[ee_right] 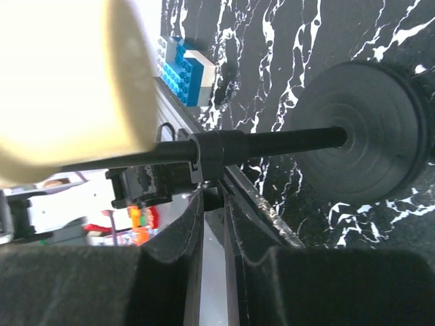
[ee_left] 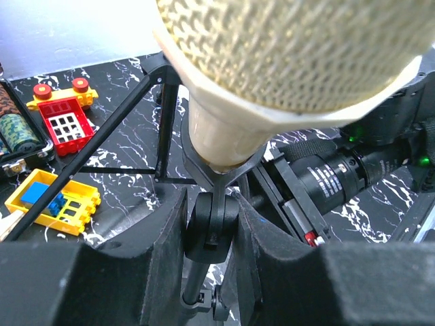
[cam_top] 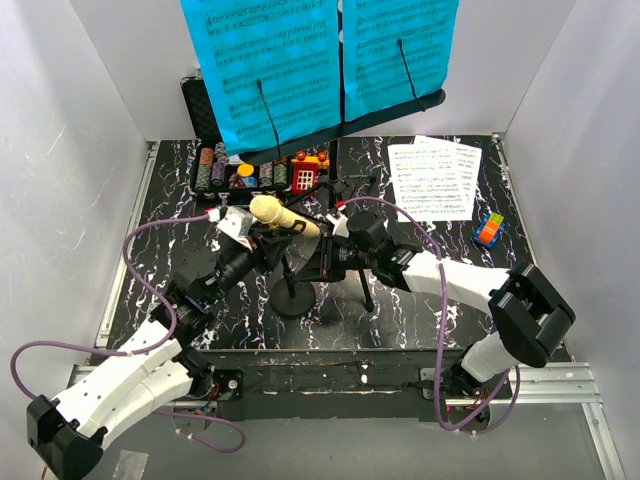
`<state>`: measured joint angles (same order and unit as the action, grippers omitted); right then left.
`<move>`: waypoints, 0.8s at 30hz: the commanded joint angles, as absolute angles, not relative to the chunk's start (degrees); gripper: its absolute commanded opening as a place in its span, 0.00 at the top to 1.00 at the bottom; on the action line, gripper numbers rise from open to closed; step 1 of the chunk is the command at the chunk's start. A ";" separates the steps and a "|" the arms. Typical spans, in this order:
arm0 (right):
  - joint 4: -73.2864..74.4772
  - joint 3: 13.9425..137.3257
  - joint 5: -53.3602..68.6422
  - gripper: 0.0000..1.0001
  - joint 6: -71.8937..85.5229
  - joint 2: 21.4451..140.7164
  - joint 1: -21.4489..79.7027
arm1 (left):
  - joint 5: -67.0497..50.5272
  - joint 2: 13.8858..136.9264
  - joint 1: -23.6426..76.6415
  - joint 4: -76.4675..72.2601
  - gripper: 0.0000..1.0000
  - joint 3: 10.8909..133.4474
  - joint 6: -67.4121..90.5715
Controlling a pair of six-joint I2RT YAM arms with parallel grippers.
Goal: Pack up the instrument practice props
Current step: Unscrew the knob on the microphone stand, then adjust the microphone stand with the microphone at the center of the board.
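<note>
The cream microphone [cam_top: 278, 213] is carried at a tilt in the clip of the small black mic stand [cam_top: 293, 298], which is planted by its round base near the middle of the desk [cam_top: 420, 290], between the two arms. In the left wrist view the microphone's mesh head is cut off by the upper edge. In the right wrist view it is reduced to a pale, overexposed blur.

The left gripper [ee_left: 211, 212] is closed on the stand's swivel joint just below the clip, with a foam pad pressed to either side. The pads of the right gripper [ee_right: 214, 201] are parted by only a narrow slit, and the collar of the stand's pole is seen just past their tips. Whether anything is pinched there cannot be told.

Behind, at the far edge, the black music stand [cam_top: 400, 108] is seen. Its plate and pole are largely hidden by two blue sheet-music pages [cam_top: 270, 60], whose tops are cut off by the frame. Only a ledge and parts of thin legs can be made out.

One microphone, one mic stand and one music stand are counted. Two white pages [cam_top: 435, 178] are laid overlapping at the far right, with one coloured cube [cam_top: 488, 229] near them. One open case of poker chips [cam_top: 193, 105] is partly covered by the blue pages. A few toy blocks [cam_top: 308, 172] are gathered beside it, and their number is hard to settle.
</note>
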<state>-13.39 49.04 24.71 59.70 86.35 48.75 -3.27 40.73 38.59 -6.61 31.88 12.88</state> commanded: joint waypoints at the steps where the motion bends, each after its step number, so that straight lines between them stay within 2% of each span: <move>1: -5.47 53.00 15.66 0.99 46.60 83.85 51.24 | -5.71 45.52 39.90 2.81 1.00 29.62 18.10; 3: -3.26 53.00 12.84 0.94 43.87 82.27 51.24 | -5.63 46.23 39.99 2.37 1.00 29.53 18.37; 7: -0.09 51.77 8.89 0.66 40.17 77.27 51.24 | -5.19 46.41 40.08 1.76 1.00 29.18 18.37; 9: 3.50 50.89 7.04 0.58 37.89 74.11 51.24 | -5.10 46.58 39.99 1.85 1.00 28.92 18.19; 16: 10.19 48.34 1.59 0.54 29.54 62.50 51.24 | -5.27 48.77 40.25 0.35 1.00 27.25 18.28; 24: 10.81 43.86 -4.30 0.54 25.40 56.08 51.33 | -0.98 53.79 44.99 0.35 1.00 27.16 15.29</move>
<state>9.39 45.21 0.01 29.23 57.80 51.35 -2.44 48.40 41.60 -15.35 31.59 13.23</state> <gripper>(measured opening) 0.457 0.274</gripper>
